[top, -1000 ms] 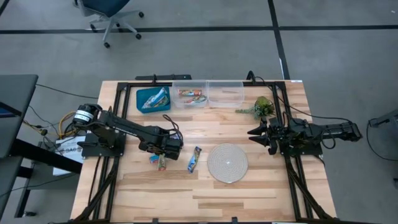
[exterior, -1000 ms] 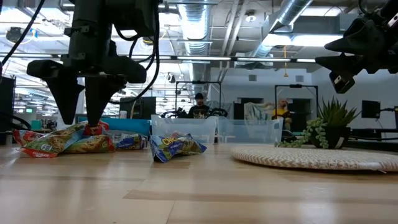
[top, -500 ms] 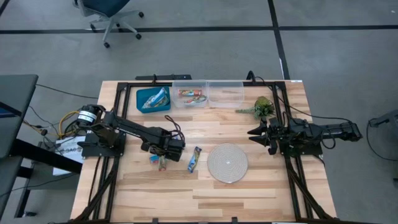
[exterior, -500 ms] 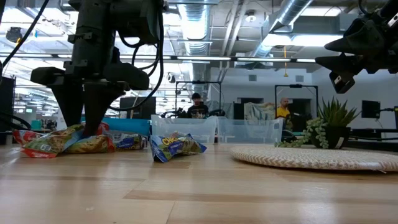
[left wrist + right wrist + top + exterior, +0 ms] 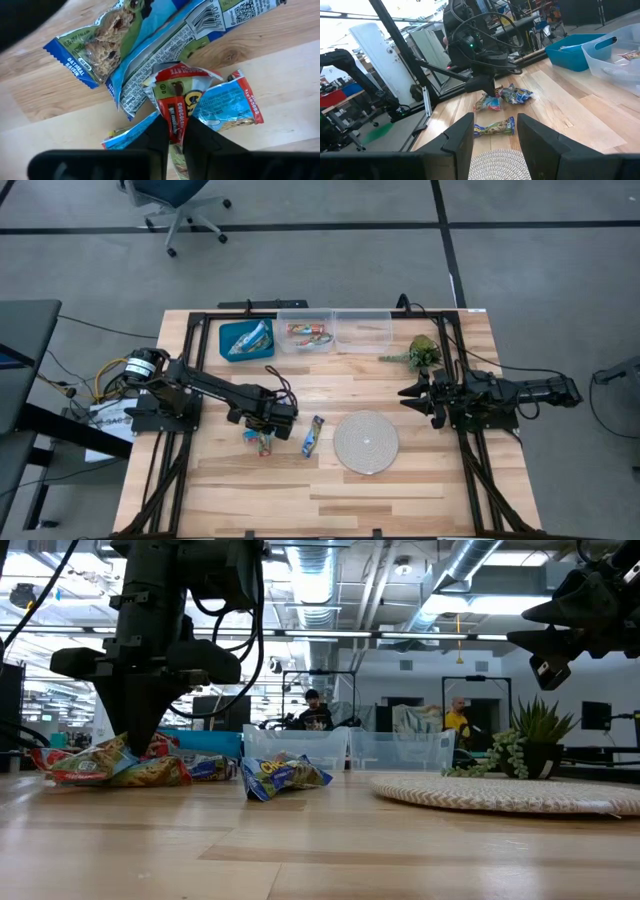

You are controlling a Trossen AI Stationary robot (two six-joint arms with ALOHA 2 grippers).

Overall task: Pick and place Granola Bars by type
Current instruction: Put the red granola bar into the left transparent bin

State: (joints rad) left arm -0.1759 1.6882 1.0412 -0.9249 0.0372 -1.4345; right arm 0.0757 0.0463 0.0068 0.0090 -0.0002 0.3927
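Note:
A small pile of granola bars [image 5: 258, 438] lies on the table left of centre, with blue-and-white and red/yellow/green wrappers. My left gripper [image 5: 175, 137] stands over the pile, pointing down, shut on a red multicoloured bar [image 5: 175, 107]; it also shows in the low view [image 5: 130, 745]. One blue-and-white bar [image 5: 312, 436] lies flat and alone to the right of the pile, also in the low view [image 5: 285, 776]. My right gripper [image 5: 405, 394] waits open and empty above the table's right side. My left gripper pinches the red bar's crumpled middle [image 5: 172, 122] between its two fingers. The fingers [image 5: 156, 137] come from above, pointing down. The bar lies on top of the other bars of the pile, its wrapper bunched up at the fingers.
At the far edge stand a blue bin [image 5: 246, 338] with bars, a clear bin [image 5: 306, 332] with multicoloured bars and a second clear bin [image 5: 362, 330]. A round woven mat [image 5: 366, 441] lies right of centre. A green plant sprig [image 5: 420, 352] lies at the far right.
My left gripper has gone down onto the pile and its fingers have shut on the red bar. The bars of the pile have shifted a little, and the multicoloured wrapper at the pile's left has tipped up.

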